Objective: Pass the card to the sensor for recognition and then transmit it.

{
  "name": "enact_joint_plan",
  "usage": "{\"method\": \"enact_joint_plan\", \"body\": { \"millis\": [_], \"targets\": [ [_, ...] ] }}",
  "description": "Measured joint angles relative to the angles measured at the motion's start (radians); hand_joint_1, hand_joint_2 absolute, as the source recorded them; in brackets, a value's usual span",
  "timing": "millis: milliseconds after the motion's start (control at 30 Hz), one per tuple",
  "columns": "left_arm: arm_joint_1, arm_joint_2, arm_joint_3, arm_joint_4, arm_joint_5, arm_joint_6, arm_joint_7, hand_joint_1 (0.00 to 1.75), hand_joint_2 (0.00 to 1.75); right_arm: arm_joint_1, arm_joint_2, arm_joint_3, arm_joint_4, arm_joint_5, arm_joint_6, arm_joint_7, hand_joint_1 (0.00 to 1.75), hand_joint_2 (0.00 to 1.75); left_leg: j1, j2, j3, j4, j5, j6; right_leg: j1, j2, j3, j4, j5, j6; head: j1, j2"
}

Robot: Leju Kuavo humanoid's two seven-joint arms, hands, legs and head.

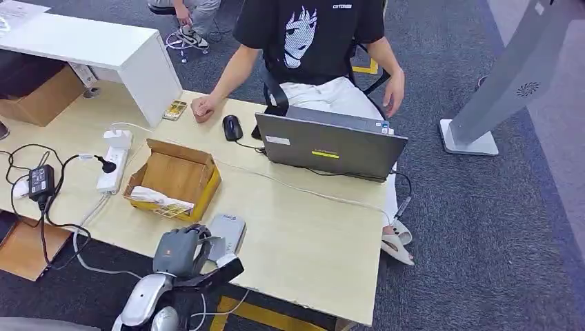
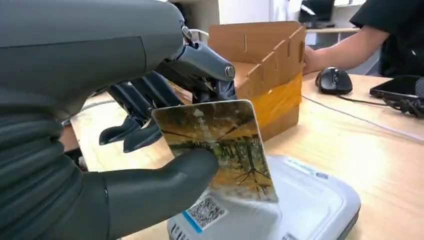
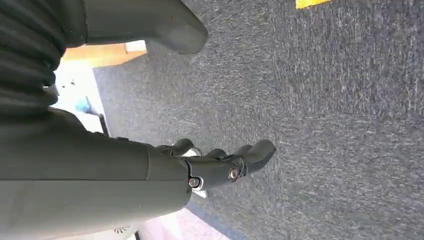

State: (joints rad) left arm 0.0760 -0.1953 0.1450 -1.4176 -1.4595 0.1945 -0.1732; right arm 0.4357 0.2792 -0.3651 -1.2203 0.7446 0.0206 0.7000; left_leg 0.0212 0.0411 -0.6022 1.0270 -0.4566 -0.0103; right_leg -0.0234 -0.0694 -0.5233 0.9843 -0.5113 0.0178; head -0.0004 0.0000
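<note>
Two hands belong to this robot, and they are doing very different things. Largest in the head view is the pale wooden table (image 1: 310,227), with a person (image 1: 310,41) in a black printed shirt seated at its far side behind a grey laptop (image 1: 331,146). An open cardboard box (image 1: 174,179) sits near the table's front edge, with a white power strip (image 1: 114,161) beside it and a black mouse (image 1: 232,127) near the person's fist. Just beside the box lies the sensor (image 2: 310,205), a flat white reader with a printed code label. The left hand (image 2: 150,150) pinches the card (image 2: 220,145) between its thick thumb and darker fingers; the card, printed with an autumn-coloured picture, stands tilted with its lower edge at the sensor's top surface, though actual contact cannot be told. The right hand (image 3: 220,165) hangs over grey carpet (image 3: 325,125), holding nothing, its fingers loosely curved and apart.
</note>
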Motion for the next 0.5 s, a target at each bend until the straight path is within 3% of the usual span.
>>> {"method": "enact_joint_plan", "body": {
  "millis": [167, 500],
  "targets": [
    [0.001, -0.008, 0.001, -0.062, 0.071, -0.006, -0.041, 1.75, 1.75, 0.001, 0.0, -0.002, 0.0, 0.0, -0.003, 0.0, 0.0, 1.75, 0.0, 0.0, 0.0, 0.0, 0.0, 0.0, 0.0, 0.0, -0.001, 0.0, 0.0, 0.0, 0.0, 0.0],
    [-0.049, -0.006, -0.004, -0.345, 0.229, -0.068, -0.093, 1.75, 1.75, 0.024, 0.0, -0.002, -0.044, 0.028, 0.034, 0.0, 0.0, 1.75, 0.0, 0.0, 0.0, 0.0, 0.0, 0.0, 0.0, 0.0, -0.001, 0.0, 0.0, 0.0, 0.0, 0.0]
  ]
}}
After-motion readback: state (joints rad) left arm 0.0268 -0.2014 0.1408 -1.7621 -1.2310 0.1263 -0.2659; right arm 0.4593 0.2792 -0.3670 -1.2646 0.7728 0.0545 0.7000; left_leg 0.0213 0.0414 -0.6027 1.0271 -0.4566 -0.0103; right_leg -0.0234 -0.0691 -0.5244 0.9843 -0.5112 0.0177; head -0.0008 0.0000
